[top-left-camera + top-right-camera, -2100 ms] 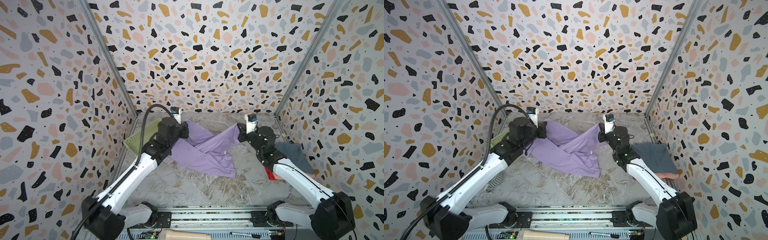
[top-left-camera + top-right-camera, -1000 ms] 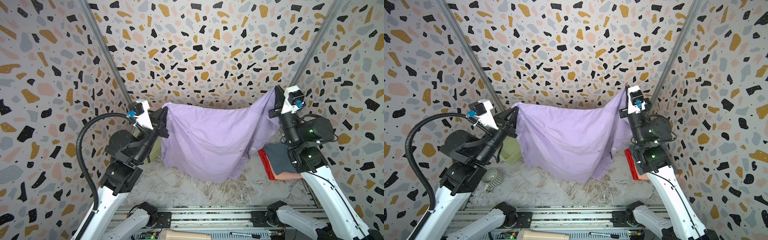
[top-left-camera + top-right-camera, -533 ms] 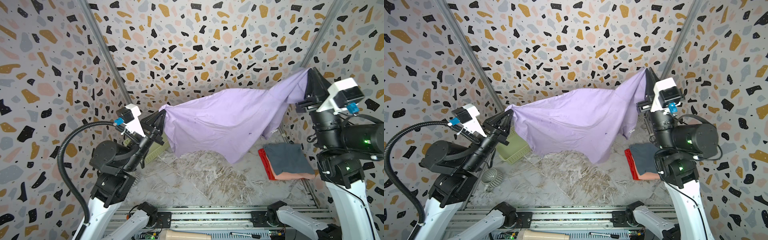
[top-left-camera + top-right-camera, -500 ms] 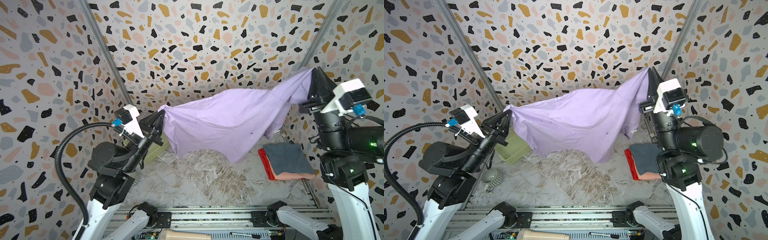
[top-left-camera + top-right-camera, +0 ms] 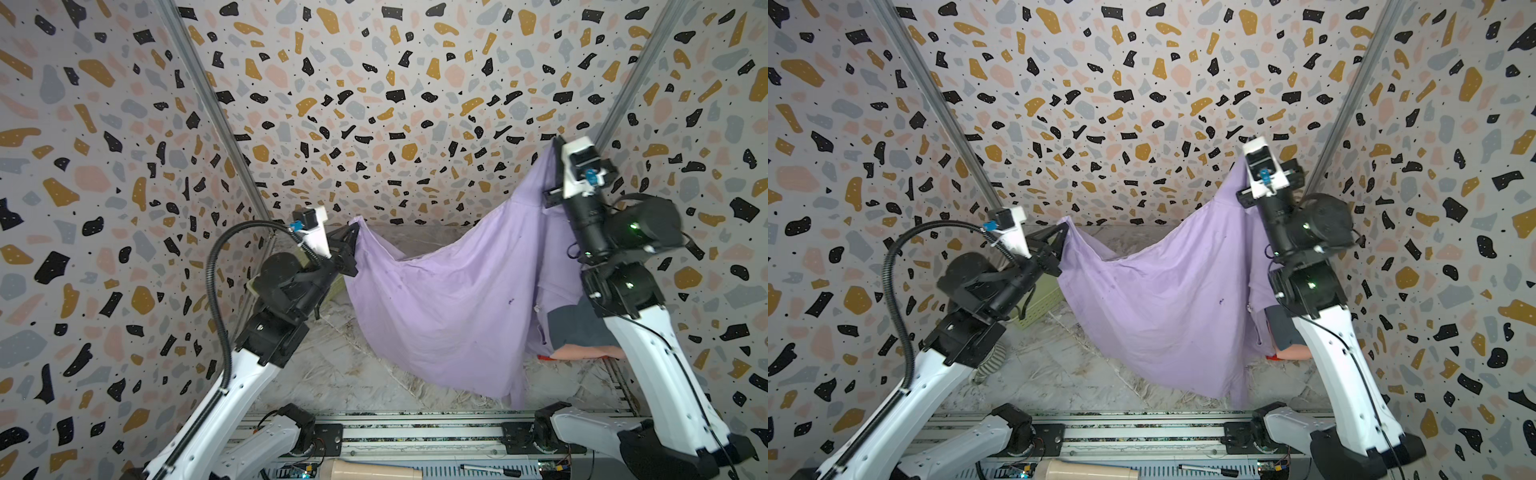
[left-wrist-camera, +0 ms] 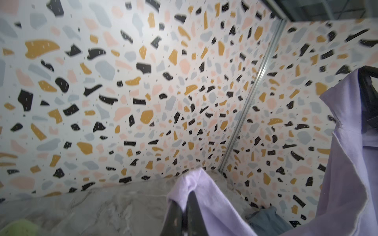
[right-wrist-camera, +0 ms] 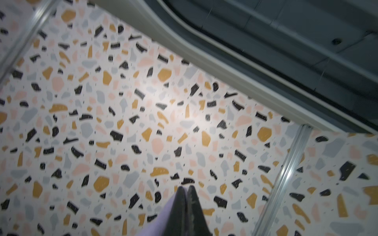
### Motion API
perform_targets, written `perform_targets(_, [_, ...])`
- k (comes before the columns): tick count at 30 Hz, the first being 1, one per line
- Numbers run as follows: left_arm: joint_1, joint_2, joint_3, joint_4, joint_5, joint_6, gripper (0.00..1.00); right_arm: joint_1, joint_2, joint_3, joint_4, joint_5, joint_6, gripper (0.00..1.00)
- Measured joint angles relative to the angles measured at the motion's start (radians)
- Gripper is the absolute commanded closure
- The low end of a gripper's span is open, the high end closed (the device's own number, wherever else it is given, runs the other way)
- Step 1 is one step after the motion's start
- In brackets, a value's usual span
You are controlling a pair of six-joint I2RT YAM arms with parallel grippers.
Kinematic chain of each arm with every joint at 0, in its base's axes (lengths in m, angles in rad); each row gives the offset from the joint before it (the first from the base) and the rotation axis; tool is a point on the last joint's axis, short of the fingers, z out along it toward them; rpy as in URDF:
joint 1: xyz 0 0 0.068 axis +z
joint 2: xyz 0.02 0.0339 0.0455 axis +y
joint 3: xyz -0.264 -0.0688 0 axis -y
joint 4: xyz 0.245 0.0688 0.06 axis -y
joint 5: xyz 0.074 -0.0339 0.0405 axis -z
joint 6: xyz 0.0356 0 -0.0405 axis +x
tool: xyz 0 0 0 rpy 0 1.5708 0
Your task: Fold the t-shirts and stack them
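Left end effector [image 5: 355, 226] and right end effector [image 5: 555, 143] pinch the lavender t-shirt [image 5: 457, 299] aloft, partly hiding folded stack [image 5: 571, 326].

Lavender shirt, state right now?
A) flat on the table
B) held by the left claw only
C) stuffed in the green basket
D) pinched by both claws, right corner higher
D: the left claw and right claw each pinch a corner of the lavender shirt, which hangs between them with its right corner higher in both top views.
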Motion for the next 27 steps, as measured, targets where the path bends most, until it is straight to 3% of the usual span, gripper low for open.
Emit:
perform_targets(5, [0.002, 0.225, -0.062, 0.022, -0.067, -0.019, 1.00, -0.077, 0.270, -0.169, 0.029, -0.015, 0.065, 1.00])
perform_targets(9, [0.026, 0.447, -0.047, 0.064, -0.101, -0.021, 1.00, -0.107, 0.530, -0.158, 0.036, -0.009, 0.097, 1.00])
perform_targets(12, [0.056, 0.635, 0.016, 0.075, -0.095, -0.020, 1.00, -0.119, 0.727, -0.072, 0.018, 0.023, 0.125, 0.59])
perform_targets(14, [0.075, 0.749, 0.082, 0.067, -0.094, -0.019, 0.86, -0.122, 0.834, 0.013, -0.007, 0.051, 0.139, 0.27])
perform_targets(15, [0.081, 0.788, 0.109, 0.066, -0.097, -0.016, 0.76, -0.122, 0.862, 0.037, -0.011, 0.063, 0.147, 0.20])
perform_targets(16, [0.086, 0.820, 0.134, 0.063, -0.101, -0.016, 0.62, -0.122, 0.879, 0.051, -0.018, 0.074, 0.158, 0.19])
perform_targets(19, [0.099, 0.869, 0.190, 0.056, -0.128, -0.013, 0.58, -0.122, 0.872, 0.063, -0.044, 0.103, 0.193, 0.19])
perform_targets(22, [0.100, 0.865, 0.212, 0.050, -0.141, -0.015, 0.44, -0.122, 0.837, 0.066, -0.073, 0.105, 0.248, 0.19])
perform_targets(27, [0.089, 0.858, 0.195, 0.039, -0.129, -0.031, 0.41, -0.122, 0.677, -0.045, -0.105, 0.022, 0.387, 0.20])
